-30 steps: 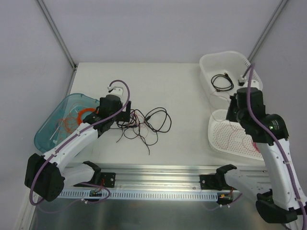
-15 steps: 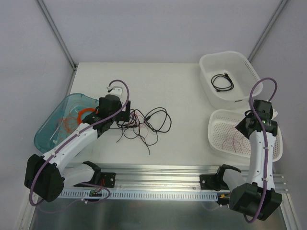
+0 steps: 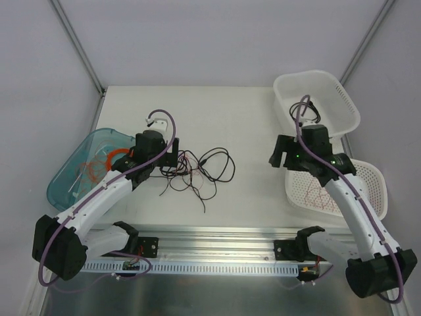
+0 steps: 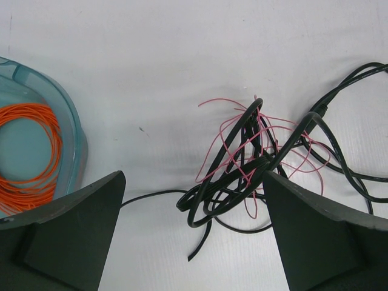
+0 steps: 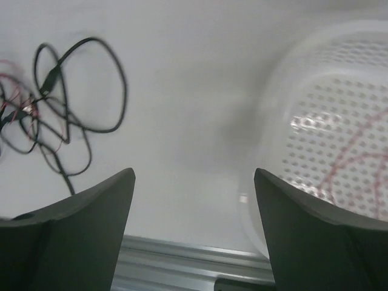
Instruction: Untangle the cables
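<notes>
The cables (image 3: pixel 197 168) lie as a loose tangle of black and thin pink-red wires on the white table, left of centre. My left gripper (image 3: pixel 173 160) hovers at the tangle's left edge, open wide. In the left wrist view the cables (image 4: pixel 260 157) lie ahead of the left gripper (image 4: pixel 193 179), and one black end reaches between the fingers. My right gripper (image 3: pixel 279 155) hangs open and empty over bare table, between the tangle and the baskets. The right wrist view shows the right gripper (image 5: pixel 194 173) with the cables (image 5: pixel 54 121) far to its left.
A teal tray (image 3: pixel 66 187) at the left holds an orange coil (image 4: pixel 30 151). A white perforated basket (image 3: pixel 290 187) at the right holds a thin red wire (image 3: pixel 322 195). A white bin (image 3: pixel 309 76) stands at the back right. A metal rail (image 3: pixel 217 234) runs along the front edge.
My right arm has swung from over the baskets leftward toward the table's middle, and its jaws have opened. The left arm and the tangle have not moved.
</notes>
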Tool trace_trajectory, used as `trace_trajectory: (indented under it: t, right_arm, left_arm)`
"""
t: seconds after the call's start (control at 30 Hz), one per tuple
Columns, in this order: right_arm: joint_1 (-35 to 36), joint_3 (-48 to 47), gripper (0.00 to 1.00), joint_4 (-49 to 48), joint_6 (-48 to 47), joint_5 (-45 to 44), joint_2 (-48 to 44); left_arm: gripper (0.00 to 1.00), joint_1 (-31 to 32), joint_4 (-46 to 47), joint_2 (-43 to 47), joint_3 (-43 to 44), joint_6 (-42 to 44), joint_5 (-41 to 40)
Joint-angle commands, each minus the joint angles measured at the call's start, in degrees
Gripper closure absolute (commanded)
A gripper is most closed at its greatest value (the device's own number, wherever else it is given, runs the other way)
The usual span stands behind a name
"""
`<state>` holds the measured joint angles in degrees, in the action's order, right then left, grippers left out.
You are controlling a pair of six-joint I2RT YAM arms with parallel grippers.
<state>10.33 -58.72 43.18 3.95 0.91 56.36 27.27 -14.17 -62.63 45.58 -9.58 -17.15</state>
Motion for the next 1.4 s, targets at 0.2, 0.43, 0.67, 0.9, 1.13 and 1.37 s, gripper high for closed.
trace_trajectory:
  t: [0.2,0.43,0.67,0.9,1.13,1.37]
  right_arm:
    - [29.6,-5.5,0.22,-20.9,-2.4,3.0,16.1]
    - [35.9,-10.0,0.35,-32.3,0.6,5.5,29.7]
    - [37.6,-14.4,0.4,-36.1,2.1,6.6,40.7]
    - [37.6,-17.0,0.5,-36.3,3.9,2.2,48.5]
    - [35.9,-13.6,0.73,-34.8,6.8,0.3,49.8]
    - [29.8,-5.8,0.92,-28.8,6.3,-5.8,41.1]
  left_arm:
    - [0.04,-0.6,0.0,-0.5,0.4,1.1,4.4]
    - [0.09,-0.6,0.0,-2.8,0.7,-0.5,6.6]
    - [0.14,-0.7,-0.1,-4.7,1.1,-1.4,8.1]
    - [0.21,-0.6,-0.6,-7.9,1.6,-2.5,9.1]
    - [0.21,-0.7,-1.4,-9.1,2.5,-2.9,9.9]
    - [0.22,-0.6,-1.5,-8.6,2.7,-2.8,11.4]
